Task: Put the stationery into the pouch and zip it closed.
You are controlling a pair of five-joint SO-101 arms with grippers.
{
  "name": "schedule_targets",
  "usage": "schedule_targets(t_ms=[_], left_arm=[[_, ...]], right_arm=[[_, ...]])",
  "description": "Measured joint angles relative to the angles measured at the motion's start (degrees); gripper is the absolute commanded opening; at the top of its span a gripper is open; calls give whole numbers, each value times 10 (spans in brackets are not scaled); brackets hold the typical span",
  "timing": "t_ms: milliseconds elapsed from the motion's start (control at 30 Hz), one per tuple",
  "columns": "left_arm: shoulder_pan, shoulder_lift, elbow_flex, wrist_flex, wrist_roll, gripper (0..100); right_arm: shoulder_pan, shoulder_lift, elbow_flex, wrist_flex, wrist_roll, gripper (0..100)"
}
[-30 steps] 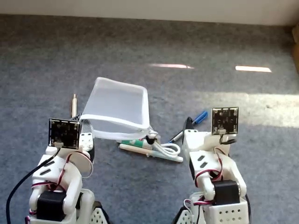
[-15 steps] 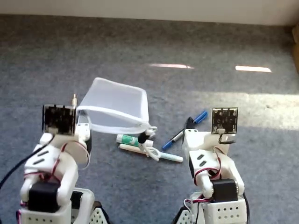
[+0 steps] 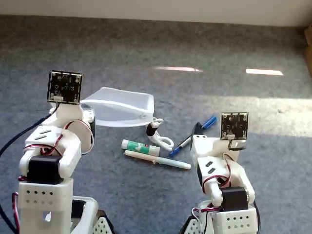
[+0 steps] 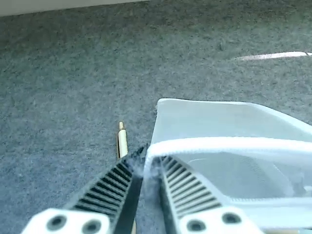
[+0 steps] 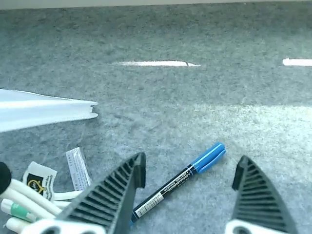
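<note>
Below the wide-open right claw (image 5: 191, 160) lies the pen (image 5: 180, 179); left claw (image 4: 150, 158) grips the pouch (image 4: 229, 122) (corner, seemingly).

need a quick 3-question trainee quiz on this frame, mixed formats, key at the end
1. True or false: the left gripper is shut on the rim of the translucent white mesh pouch and holds it off the floor.
2. Which item lies beneath the gap of the open right gripper?
A) the blue-capped black marker
B) a green-and-white tube
C) a gold-tipped pen
3. Fill in (inside or outside): the coiled white cable lies ___ the pouch.

Key: 1 true; 2 A; 3 outside.
</note>
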State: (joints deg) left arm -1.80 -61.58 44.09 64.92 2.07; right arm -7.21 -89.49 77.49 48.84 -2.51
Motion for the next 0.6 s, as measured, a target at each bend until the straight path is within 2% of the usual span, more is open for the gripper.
schedule_targets(t_ms=[100, 433, 600], left_arm=[[0, 4, 4, -7, 12, 7], [4, 13, 129, -97, 18, 7], [2, 13, 129, -98, 18, 7]], right_arm=[[0, 0, 0, 0, 0, 274], [0, 4, 0, 0, 0, 274], [0, 98, -4, -4, 0, 274]])
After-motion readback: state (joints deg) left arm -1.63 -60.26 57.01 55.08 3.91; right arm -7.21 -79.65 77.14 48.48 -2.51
